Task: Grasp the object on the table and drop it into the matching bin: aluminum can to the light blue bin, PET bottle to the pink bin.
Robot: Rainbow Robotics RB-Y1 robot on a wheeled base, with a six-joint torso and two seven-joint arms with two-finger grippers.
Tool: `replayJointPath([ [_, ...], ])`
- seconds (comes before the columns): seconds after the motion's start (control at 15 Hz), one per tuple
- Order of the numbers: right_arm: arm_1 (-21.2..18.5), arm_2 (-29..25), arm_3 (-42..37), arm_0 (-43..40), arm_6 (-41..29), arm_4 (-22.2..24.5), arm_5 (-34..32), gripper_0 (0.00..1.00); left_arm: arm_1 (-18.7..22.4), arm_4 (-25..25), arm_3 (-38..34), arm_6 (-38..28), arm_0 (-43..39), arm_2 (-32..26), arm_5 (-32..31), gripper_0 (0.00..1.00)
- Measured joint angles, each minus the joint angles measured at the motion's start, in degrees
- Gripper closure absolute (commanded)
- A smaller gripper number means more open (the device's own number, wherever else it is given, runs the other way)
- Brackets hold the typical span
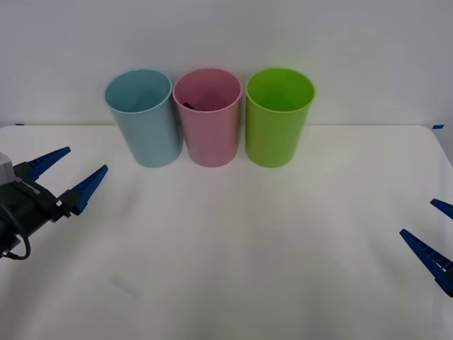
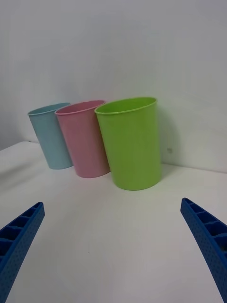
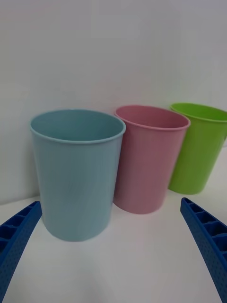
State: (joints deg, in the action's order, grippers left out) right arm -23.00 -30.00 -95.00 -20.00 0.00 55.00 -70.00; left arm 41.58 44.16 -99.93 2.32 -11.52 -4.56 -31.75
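Fingers wide both sides, L (image 1: pixel 69 173) & R (image 1: pixel 433 235), well apart from bottle's cap (image 1: pixel 188 105) inside pink bin (image 1: pixel 208 127).

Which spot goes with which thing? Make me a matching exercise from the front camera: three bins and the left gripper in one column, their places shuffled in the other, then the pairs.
Things:
1. light blue bin
2. pink bin
3. green bin
4. left gripper

Places:
A. middle of the row
B. right end of the row
C. over the table's left edge, fingers open
D. left end of the row

Pairs: 1-D, 2-A, 3-B, 4-C
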Motion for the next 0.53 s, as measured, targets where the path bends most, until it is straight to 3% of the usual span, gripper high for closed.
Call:
replayJointPath([
  [0.33, 0.00, 0.00, 0.00, 0.00, 0.00, 0.00, 0.00, 0.00, -0.05, 4.83, 5.76, 0.44, -3.49, -5.87, -13.32, 0.00],
  [0.53, 0.00, 0.00, 0.00, 0.00, 0.00, 0.00, 0.00, 0.00, -0.01, 7.84, 6.22, -0.08, -6.99, -10.08, -17.28, 0.00],
])
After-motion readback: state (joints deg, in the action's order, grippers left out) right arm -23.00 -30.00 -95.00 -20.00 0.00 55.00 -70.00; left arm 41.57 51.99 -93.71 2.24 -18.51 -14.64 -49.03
